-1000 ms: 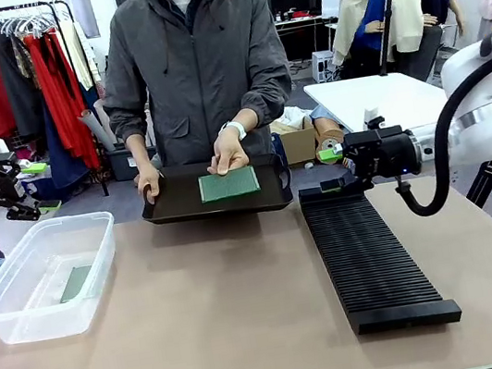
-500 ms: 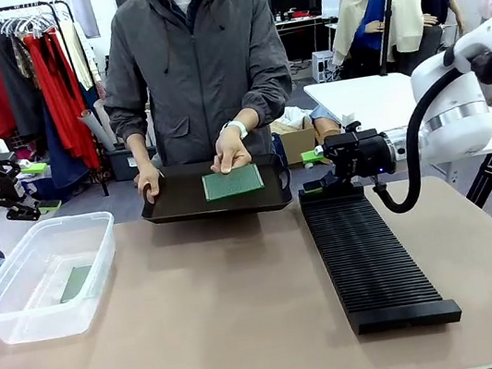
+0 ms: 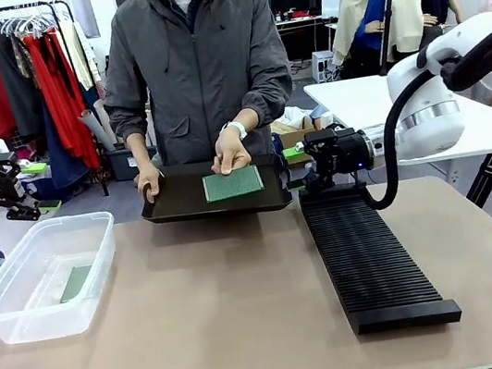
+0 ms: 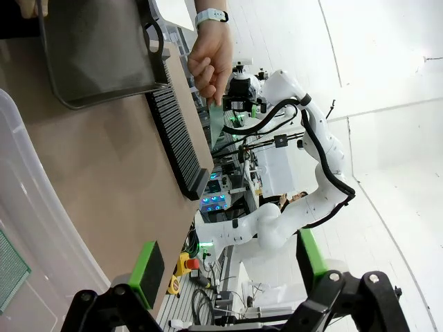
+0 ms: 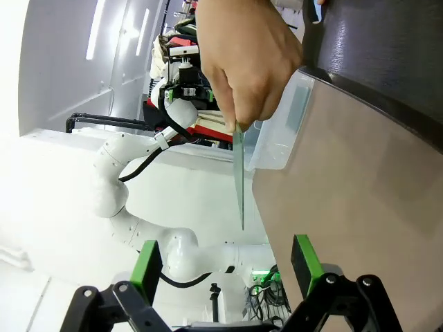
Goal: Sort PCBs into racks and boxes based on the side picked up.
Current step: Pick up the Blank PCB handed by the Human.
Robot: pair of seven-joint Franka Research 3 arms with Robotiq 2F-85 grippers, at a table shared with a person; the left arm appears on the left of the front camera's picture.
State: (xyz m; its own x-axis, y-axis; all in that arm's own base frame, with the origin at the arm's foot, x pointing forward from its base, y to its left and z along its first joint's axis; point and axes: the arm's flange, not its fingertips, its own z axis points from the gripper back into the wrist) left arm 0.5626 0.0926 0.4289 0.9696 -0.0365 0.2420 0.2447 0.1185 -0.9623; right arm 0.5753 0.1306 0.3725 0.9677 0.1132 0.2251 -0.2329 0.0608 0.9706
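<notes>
The PCB [image 3: 233,183] in play is up off the tray [image 3: 176,216], pinched along its far edge by the person's hand [image 3: 230,154] and tipped so its dotted green face looks across the worktop [image 3: 222,329]. From the right wrist it shows as no more than a thin green line hanging below the fingers. The right gripper [image 5: 225,254] sits just beside the tray's right end, over the far end of the rack [image 3: 369,254]. Its jaws are spread wide and empty, and the board's edge lines up roughly between the two green pads. To my eye the step is the handover. The trick is to come in straight along that edge so each pad meets a flat face, and to bite on the free part of the board, clear of the person's fingertips. The squeeze should be gentle, since a sheet this thin and stiff would likely skid or twist under a crooked one. The rack is matt black and long, with fine cross ribs, and slots that narrow will want the board upright. The tray is glossy black with a raised rim, steadied at its left by the person's other hand [image 3: 148,183]. Far left, the clear, round-rimmed tub [image 3: 34,326] holds a second PCB [image 3: 76,282] lying flat. The left gripper [image 4: 228,266] hangs off past the tub's far corner, spread and empty.
</notes>
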